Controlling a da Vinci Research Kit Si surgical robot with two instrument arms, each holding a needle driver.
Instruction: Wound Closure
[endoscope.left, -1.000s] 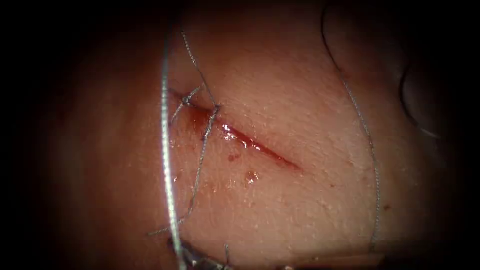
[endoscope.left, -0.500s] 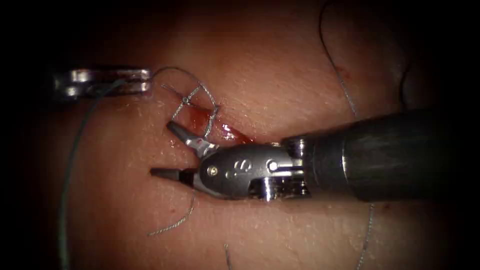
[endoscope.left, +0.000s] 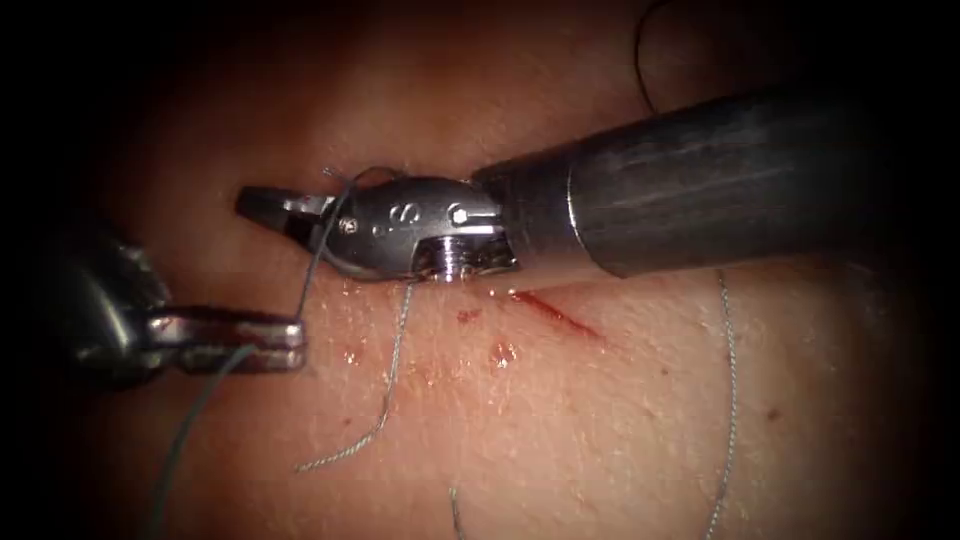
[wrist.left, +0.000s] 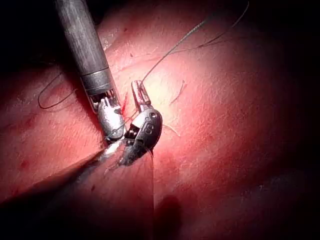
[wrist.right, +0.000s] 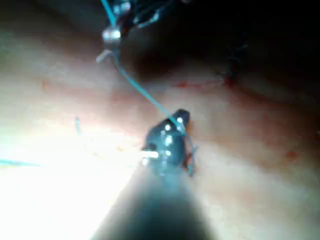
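Two tools on one thread (endoscope.left: 312, 265). My left tool (endoscope.left: 285, 333) sits low on the left of the cut (endoscope.left: 556, 313), jaws flat and clamped on the thread. One leg trails down and away, the other climbs to my right tool (endoscope.left: 275, 204).

Right tool comes in across the upper end of the cut, tip pointing left, jaws narrow and closed, with the thread crossing them near the hinge. I read that as looped over the tool, not gripped. The right wrist view agrees: the thread (wrist.right: 142, 92) runs from the left tool across my right tool's jaws and on past them.

Needle: can't tell where it is. Neither tool holds it, and I see none in the tissue (endoscope.left: 560, 430).

A loose end (endoscope.left: 385, 395) lies on the tissue below the right tool. A few spots of red fluid (endoscope.left: 503, 352) sit near the cut's open stretch, which lies to the right, under my shaft.

My read: I'm managing the short strand between the two tools, close to the cut's upper end.

To do it well:
- strand taut, not hard
- left hand as anchor, no yank
- right tip just off the tissue, no digging in
- work at the hinge, not the tip
- stay clear of the loose end

Risk: too much pull loads whatever sits under my right wrist.
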